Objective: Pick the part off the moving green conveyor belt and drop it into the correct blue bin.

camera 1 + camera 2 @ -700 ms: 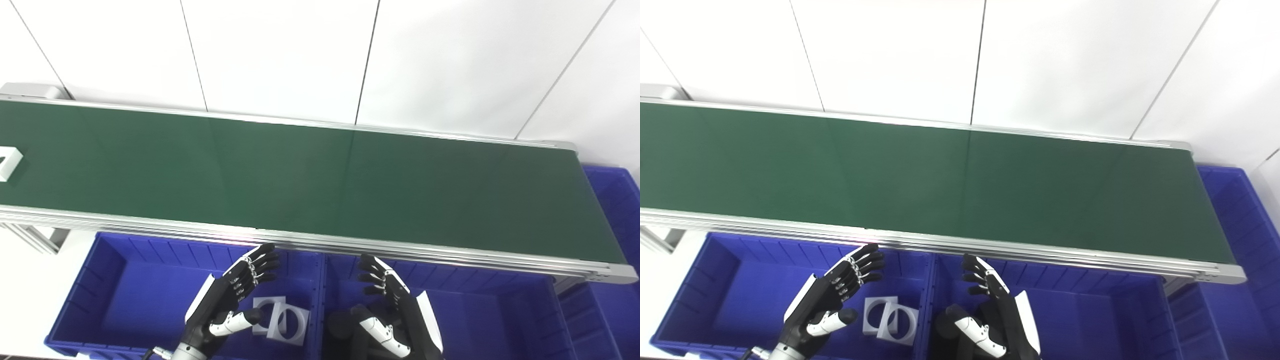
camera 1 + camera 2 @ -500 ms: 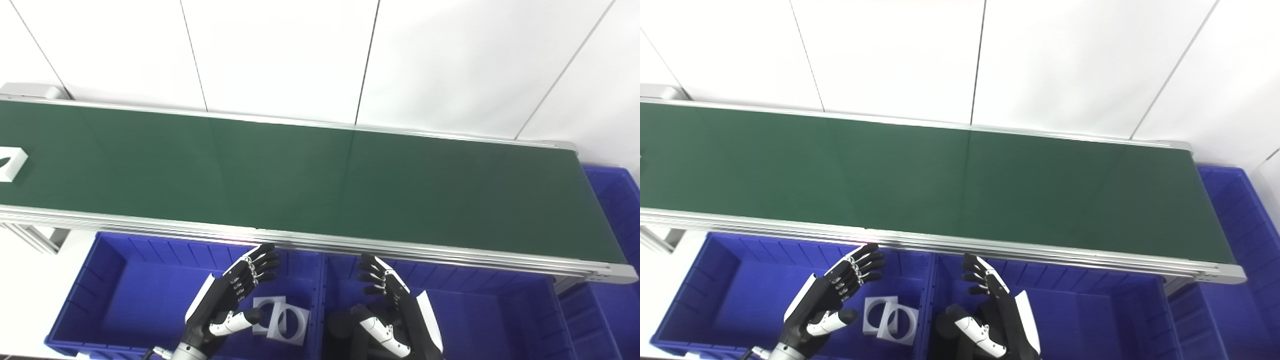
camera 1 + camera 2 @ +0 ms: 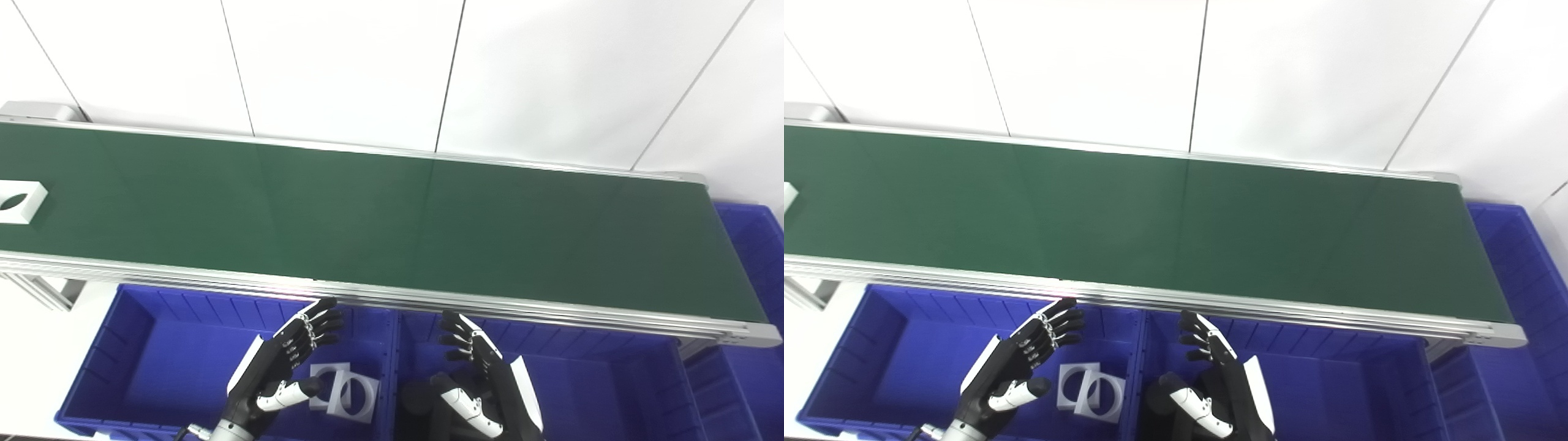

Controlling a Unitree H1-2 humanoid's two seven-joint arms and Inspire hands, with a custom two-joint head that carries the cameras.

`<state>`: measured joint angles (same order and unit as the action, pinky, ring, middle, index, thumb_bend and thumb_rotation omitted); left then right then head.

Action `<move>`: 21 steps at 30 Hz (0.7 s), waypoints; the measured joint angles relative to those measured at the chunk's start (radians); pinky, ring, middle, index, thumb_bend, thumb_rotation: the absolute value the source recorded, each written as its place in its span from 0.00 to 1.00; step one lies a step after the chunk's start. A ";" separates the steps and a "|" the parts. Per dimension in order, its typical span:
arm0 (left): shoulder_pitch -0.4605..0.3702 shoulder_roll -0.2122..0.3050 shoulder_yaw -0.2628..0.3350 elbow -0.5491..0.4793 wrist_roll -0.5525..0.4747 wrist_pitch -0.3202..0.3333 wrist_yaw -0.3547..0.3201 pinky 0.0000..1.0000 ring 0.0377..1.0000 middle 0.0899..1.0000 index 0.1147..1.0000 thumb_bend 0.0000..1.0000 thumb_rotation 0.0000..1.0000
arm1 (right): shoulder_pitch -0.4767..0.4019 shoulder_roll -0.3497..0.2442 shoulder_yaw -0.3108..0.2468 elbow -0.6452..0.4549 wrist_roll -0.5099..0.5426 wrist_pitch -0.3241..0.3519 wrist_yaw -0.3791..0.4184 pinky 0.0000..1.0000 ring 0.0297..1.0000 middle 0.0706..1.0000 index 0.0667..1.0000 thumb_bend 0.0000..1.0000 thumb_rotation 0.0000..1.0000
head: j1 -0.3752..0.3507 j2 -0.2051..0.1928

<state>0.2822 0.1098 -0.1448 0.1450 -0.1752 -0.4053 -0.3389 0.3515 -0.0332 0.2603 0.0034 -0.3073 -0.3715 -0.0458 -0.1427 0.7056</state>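
While the white part [image 3: 18,202] rides at the conveyor belt's [image 3: 392,226] far left end, both robot hands hang empty with fingers spread over the blue bins [image 3: 153,355]; the left robot hand [image 3: 282,361] is nearer, the right robot hand [image 3: 484,380] farther.

Both arms are reaching up from the lower edge, side by side and a little apart. The left hand [image 3: 278,364] is holding nothing, its palm turned toward the right hand, its fingers [image 3: 315,327] stretching forward and slightly spread, the thumb [image 3: 293,392] pointing out to the side beneath them. The right hand [image 3: 484,380] is mirroring it, empty, its fingers [image 3: 456,337] extending forward and lightly curling, the thumb [image 3: 456,401] angling inward toward the left hand.
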 measured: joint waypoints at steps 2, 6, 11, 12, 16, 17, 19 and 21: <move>0.000 0.000 0.000 0.002 0.000 0.000 0.000 0.79 0.82 0.83 0.86 0.96 0.57 | 0.000 0.000 0.000 0.000 0.000 0.000 0.000 0.66 0.75 0.80 0.84 0.58 0.70 | 0.000 -0.002; -0.001 0.000 0.000 0.004 0.000 0.000 0.000 0.79 0.82 0.82 0.86 0.97 0.57 | -0.001 0.000 0.000 0.000 -0.001 0.000 0.000 0.66 0.75 0.81 0.84 0.59 0.70 | 0.002 -0.003; -0.003 0.000 0.000 0.005 0.000 0.000 0.000 0.79 0.82 0.82 0.86 0.97 0.57 | -0.006 0.000 -0.001 0.007 -0.001 0.000 0.000 0.66 0.75 0.80 0.84 0.59 0.70 | 0.006 -0.005; -0.004 0.000 0.000 0.005 0.000 0.000 0.000 0.79 0.82 0.82 0.86 0.97 0.57 | -0.007 0.000 -0.001 0.010 -0.001 0.000 0.000 0.66 0.75 0.80 0.84 0.59 0.70 | 0.006 -0.006; -0.007 0.000 0.000 0.005 0.000 0.000 0.000 0.79 0.82 0.82 0.86 0.96 0.57 | -0.010 0.000 -0.002 0.019 0.000 0.000 -0.001 0.67 0.75 0.80 0.84 0.60 0.71 | 0.008 -0.008; -0.008 0.000 0.000 0.006 0.000 0.000 0.000 0.79 0.82 0.82 0.86 0.96 0.57 | -0.010 0.000 -0.002 0.021 0.000 0.000 -0.001 0.66 0.75 0.80 0.84 0.59 0.71 | 0.008 -0.008; -0.009 0.000 -0.001 0.006 0.000 0.000 0.000 0.79 0.82 0.82 0.86 0.96 0.56 | -0.010 0.000 -0.002 0.023 -0.001 -0.001 -0.001 0.66 0.74 0.80 0.84 0.59 0.71 | 0.009 -0.008; -0.010 0.000 0.000 0.009 0.000 -0.001 0.000 0.78 0.81 0.81 0.86 0.96 0.56 | -0.010 0.000 -0.002 0.024 -0.003 -0.002 -0.001 0.66 0.74 0.80 0.84 0.59 0.72 | 0.015 -0.015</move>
<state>0.2720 0.1097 -0.1453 0.1539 -0.1749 -0.4066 -0.3393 0.3412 -0.0331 0.2585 0.0275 -0.3101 -0.3735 -0.0471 -0.1273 0.6903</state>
